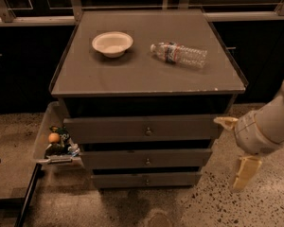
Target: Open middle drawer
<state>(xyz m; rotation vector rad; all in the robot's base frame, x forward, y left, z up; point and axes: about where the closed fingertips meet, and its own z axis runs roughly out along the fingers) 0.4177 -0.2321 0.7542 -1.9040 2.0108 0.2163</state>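
The grey cabinet (146, 74) has three grey drawers stacked at its front, each with a small round knob. The middle drawer (113, 159) is the second one and looks closed; its knob (147, 161) is at centre. The top drawer (109, 129) sits above it and the bottom drawer (118, 179) below. My gripper (234, 148) is to the right of the cabinet, beside the drawers' right ends, touching nothing. Its two cream fingers (244, 173) are spread wide apart, open and empty.
A white bowl (112, 43) and a plastic water bottle (180, 54) lying on its side are on the cabinet top. A clear bin (57, 141) with snacks hangs on the cabinet's left side. Speckled floor (255, 207) lies in front. Dark counters run behind.
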